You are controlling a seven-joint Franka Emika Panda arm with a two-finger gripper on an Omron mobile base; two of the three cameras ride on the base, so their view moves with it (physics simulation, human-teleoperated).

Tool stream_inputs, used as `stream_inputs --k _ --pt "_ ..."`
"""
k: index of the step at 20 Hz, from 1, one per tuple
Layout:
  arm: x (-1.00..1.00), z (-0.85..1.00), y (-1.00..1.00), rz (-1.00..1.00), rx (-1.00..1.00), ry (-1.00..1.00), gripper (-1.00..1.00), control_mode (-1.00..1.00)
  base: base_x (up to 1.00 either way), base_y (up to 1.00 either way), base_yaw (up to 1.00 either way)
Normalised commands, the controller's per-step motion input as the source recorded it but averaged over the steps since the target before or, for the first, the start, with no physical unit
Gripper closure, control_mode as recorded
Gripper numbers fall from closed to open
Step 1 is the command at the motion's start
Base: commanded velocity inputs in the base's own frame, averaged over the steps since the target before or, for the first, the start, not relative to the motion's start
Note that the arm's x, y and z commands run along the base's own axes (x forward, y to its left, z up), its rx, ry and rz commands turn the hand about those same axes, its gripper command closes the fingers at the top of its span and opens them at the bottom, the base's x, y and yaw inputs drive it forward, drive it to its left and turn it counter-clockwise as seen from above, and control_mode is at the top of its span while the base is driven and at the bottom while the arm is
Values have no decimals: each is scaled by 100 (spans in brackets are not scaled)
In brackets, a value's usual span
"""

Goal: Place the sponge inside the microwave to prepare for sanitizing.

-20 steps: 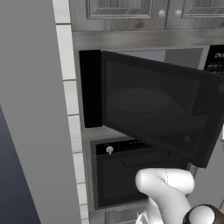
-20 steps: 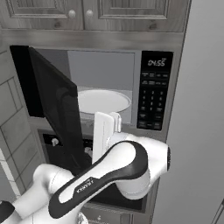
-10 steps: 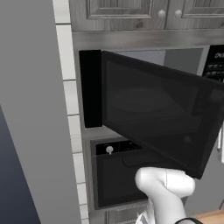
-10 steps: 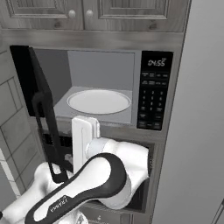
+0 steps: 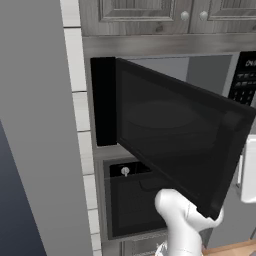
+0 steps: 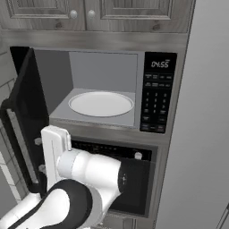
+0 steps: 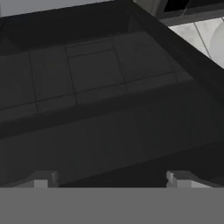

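Note:
The microwave (image 6: 105,71) stands open, showing its grey cavity and the white round turntable (image 6: 101,103), with the black keypad panel (image 6: 156,103) at the right. Its dark-windowed door (image 5: 175,135) is swung far out to the left. My gripper (image 7: 111,180) is open, close against the inner face of the door (image 7: 109,87), with nothing between its fingertips (image 7: 41,179). The white hand (image 6: 56,147) sits just beside the door's edge (image 6: 27,112). The sponge is out of view.
A black oven (image 5: 135,210) with a small knob (image 6: 138,155) sits right under the microwave. Grey cabinet doors (image 6: 89,13) hang above. A tall grey panel (image 6: 201,134) rises at the right and a white tiled wall (image 5: 82,125) at the left.
The microwave door has swung wider open to the left. My hand has followed it leftward, and the turntable and cavity are uncovered in the right base view.

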Motion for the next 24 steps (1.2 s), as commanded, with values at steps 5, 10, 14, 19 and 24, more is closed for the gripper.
stream_inputs --k 5,10,14,19,24 --pt "-33 0 56 5 1 0 -100 -100 0 0 0" --pt "-9 4 67 12 0 0 -100 -100 0 0 0" --pt "-6 1 77 14 0 0 -100 -100 0 0 0" --pt "-12 -3 83 16 0 0 -100 -100 0 0 0" --pt "-7 -10 81 15 0 -1 -100 -100 0 0 0"
